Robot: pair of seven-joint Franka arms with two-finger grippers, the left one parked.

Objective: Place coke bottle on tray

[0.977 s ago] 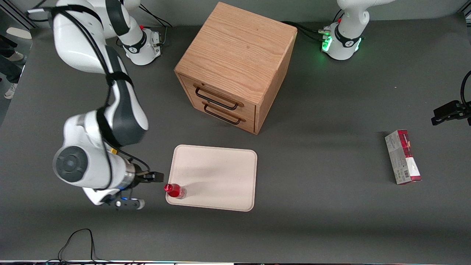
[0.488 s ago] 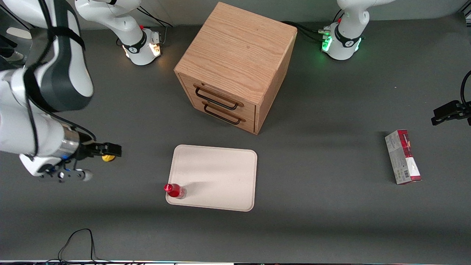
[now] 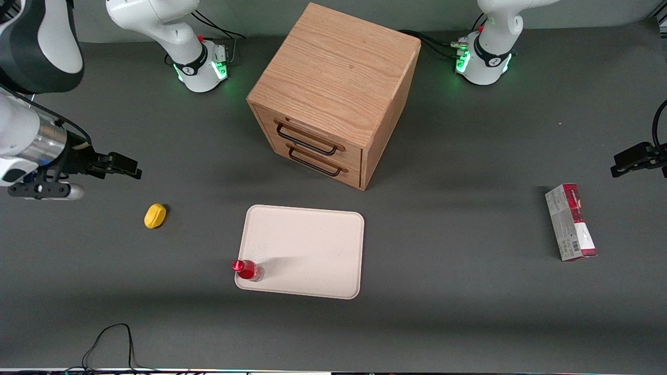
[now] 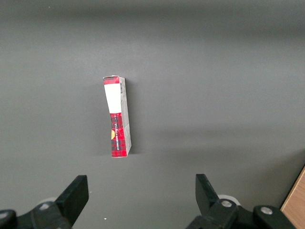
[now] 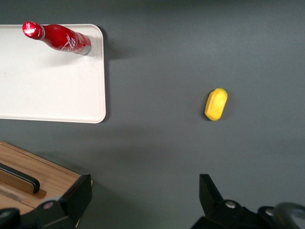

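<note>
The small red coke bottle stands upright on the cream-white tray, at the tray's corner nearest the front camera and toward the working arm's end. My gripper hangs high above the table, well away from the tray toward the working arm's end, farther from the front camera than the bottle. Its fingers are spread wide apart with nothing between them.
A yellow lemon-shaped object lies on the table between gripper and tray. A wooden drawer cabinet stands farther from the front camera than the tray. A red-and-grey carton lies toward the parked arm's end.
My gripper has pulled away from the bottle, rising and moving toward the working arm's end. The lemon it hid now shows. The bottle stays put on the tray.
</note>
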